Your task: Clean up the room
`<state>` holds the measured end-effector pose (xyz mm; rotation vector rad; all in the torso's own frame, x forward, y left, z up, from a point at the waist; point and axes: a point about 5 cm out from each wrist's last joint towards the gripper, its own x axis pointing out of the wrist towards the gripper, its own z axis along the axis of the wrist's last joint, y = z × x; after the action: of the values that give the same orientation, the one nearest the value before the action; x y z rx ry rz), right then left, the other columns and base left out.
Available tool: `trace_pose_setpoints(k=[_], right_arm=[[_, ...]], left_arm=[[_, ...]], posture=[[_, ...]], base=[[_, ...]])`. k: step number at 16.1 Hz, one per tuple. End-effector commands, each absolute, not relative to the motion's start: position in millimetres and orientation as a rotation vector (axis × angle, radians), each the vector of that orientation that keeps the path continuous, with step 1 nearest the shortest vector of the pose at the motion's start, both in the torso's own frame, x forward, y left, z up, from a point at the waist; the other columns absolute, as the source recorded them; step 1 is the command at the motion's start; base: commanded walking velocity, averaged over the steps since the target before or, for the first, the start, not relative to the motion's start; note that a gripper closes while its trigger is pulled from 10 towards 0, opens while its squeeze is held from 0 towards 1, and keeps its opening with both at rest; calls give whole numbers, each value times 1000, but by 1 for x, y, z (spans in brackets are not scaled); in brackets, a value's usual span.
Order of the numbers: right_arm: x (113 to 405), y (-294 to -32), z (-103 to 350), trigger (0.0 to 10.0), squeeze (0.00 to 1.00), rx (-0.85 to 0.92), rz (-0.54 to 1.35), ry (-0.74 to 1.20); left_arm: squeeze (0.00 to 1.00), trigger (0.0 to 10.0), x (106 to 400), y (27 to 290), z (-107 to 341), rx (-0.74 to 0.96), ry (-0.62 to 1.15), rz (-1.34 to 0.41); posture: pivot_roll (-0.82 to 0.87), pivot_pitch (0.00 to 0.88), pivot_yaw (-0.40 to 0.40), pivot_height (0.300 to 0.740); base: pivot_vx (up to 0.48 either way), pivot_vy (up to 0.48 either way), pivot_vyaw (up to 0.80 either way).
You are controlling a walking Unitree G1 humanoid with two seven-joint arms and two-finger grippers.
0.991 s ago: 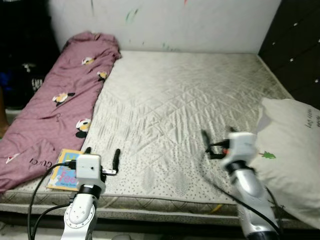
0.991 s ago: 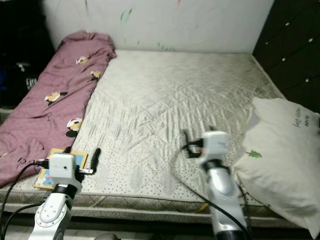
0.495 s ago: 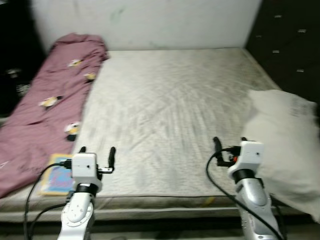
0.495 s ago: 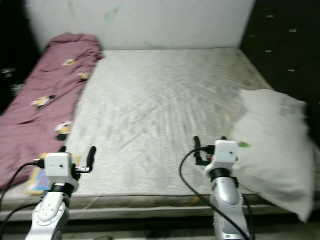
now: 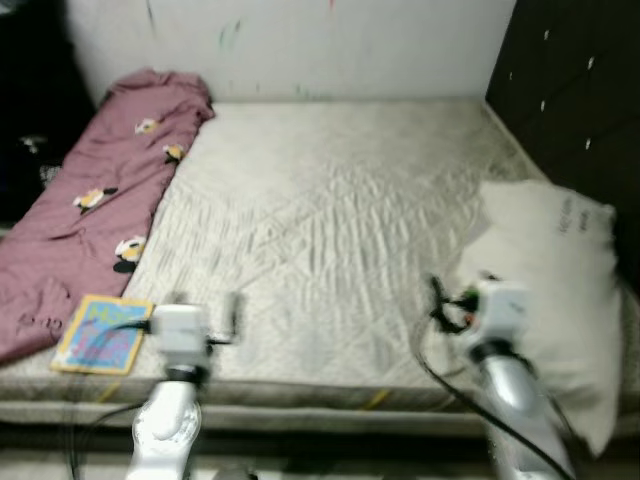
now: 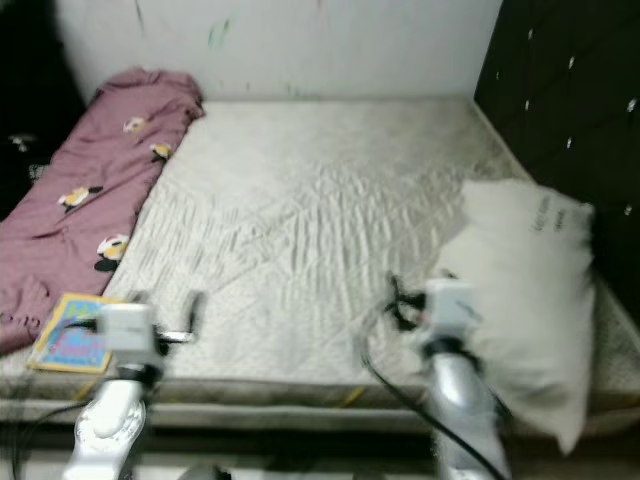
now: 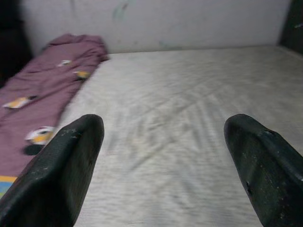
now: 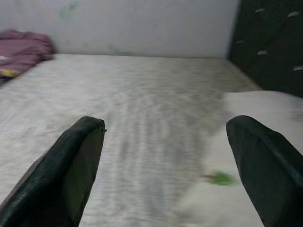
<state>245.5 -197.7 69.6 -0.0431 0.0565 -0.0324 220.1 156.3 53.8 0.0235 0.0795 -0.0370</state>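
Observation:
A quilted grey-white mattress lies before me. A purple blanket with cartoon prints stretches along its left side. A colourful book rests flat at the front left corner. A white pillow lies on the right side. My left gripper hovers over the front edge just right of the book, open and empty. My right gripper hovers beside the pillow's near left edge, open with nothing between its fingers.
A dark padded wall rises along the right of the bed, and a white wall with paint marks stands behind it. Dark clutter sits left of the blanket. The picture is blurred.
The whole view has swung a little to the right and blurred, bringing more of the pillow and the whole book into sight. Both grippers stay open over the bed's front edge.

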Motion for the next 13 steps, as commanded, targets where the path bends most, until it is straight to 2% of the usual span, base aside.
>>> trace_pose_setpoints(k=[1,5,10,13], right_arm=[[250,-188,75,10000,0,-28,-6,36],[250,-188,74,10000,0,-35,3,39],[250,-187,75,10000,0,-37,15,38],[250,-188,75,10000,0,-37,12,36]], left_arm=[[0,10000,221,168,56,49,75,-17],[0,10000,221,167,55,46,76,-20],[0,10000,219,163,58,22,54,-81],[0,10000,219,162,58,15,50,-96]], posture=[[-19,0,24,740],[-19,0,23,740],[-20,0,23,740],[-22,0,24,740]], base=[[0,-382,0],[0,-379,739],[0,0,0],[291,0,0]])
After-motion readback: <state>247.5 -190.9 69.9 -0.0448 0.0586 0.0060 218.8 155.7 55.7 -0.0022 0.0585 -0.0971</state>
